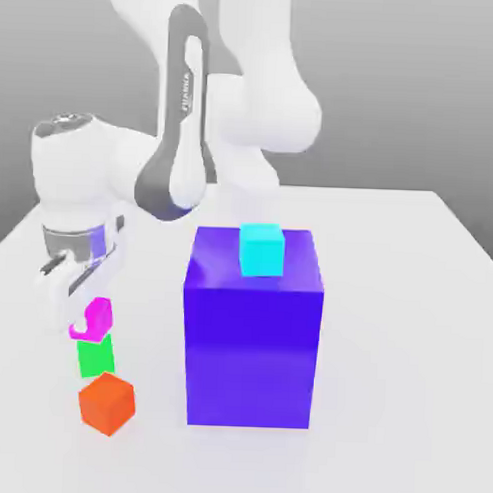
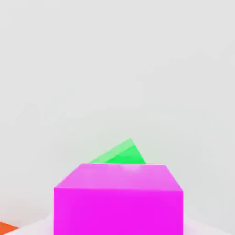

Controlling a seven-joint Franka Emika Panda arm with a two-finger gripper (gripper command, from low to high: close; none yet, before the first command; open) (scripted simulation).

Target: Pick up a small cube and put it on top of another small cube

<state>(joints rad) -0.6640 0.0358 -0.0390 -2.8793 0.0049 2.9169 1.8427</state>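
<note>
Resting upright on the green cube [image 1: 96,356], the magenta cube [image 1: 94,318] sits between my fingertips, turned slightly askew to the green one. My gripper [image 1: 76,307] appears closed, fingers [image 1: 58,302] against the magenta cube. Neither cube has a long axis.

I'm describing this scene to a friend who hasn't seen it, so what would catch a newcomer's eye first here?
First comes the big blue block in the middle of the white table, with a small cyan cube on its top. At the exterior view's left, a pink cube sits on a green cube, with an orange cube just in front on the table. The white arm's gripper is right at the pink cube.
</note>
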